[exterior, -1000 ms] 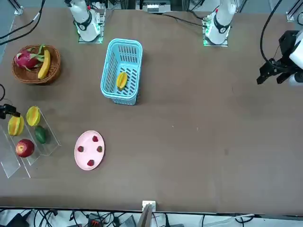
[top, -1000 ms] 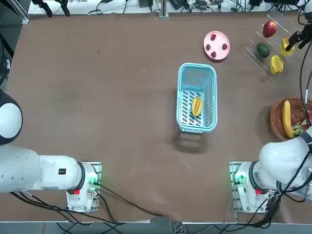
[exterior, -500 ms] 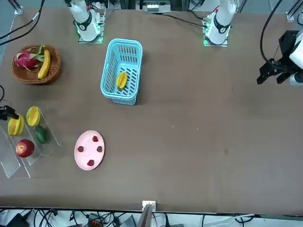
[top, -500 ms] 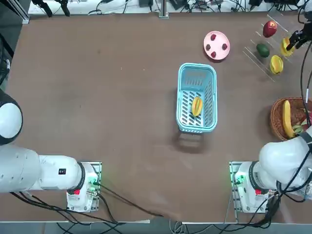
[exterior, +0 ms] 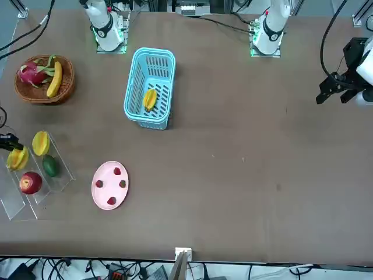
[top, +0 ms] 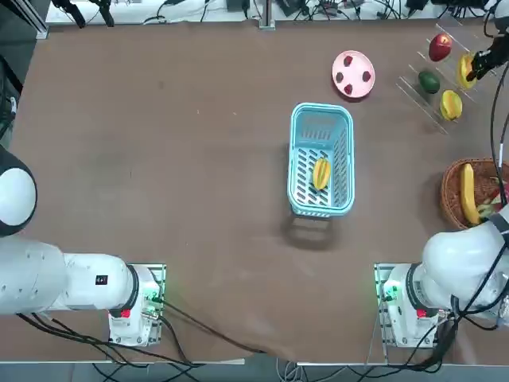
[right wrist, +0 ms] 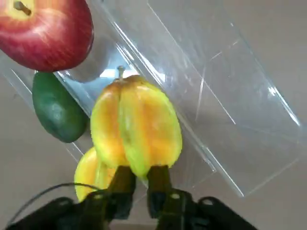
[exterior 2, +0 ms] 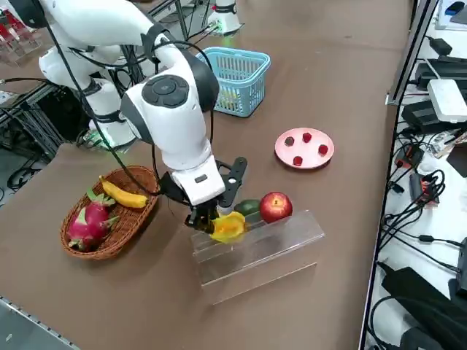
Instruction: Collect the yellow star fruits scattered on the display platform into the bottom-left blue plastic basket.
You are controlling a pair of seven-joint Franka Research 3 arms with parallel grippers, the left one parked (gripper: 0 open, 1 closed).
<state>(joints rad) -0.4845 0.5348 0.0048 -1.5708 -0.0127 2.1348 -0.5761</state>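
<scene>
- So we're mid-task here: the light blue slotted plastic basket (top: 321, 169) sits in the middle of the brown table (top: 175, 159) and already has one ridged yellow star fruit (top: 320, 173) lying inside it.
- The clear acrylic tiered display platform (exterior 2: 271, 240) is way off at the far right corner of the table, well apart from the basket. It also carries a red apple (exterior 2: 275, 206) and a dark green oval fruit (exterior 2: 247, 207), neither of which is wanted.
- One more yellow star fruit (top: 451, 104) sits on the platform untouched, so I'd say that one's left for the final round.
- The step in hand looks like the pick of fruit number two. Next move, as I read it: lift it clear of the ledges, then a long carry across to the basket, releasing above the open top.
- The right gripper (right wrist: 140, 175) is over the platform, its fingers (right wrist: 159, 178) nearly together, pinching the bottom ridge of a yellow-orange star fruit (right wrist: 135, 125). The grip looks thin, so it could swing.
</scene>
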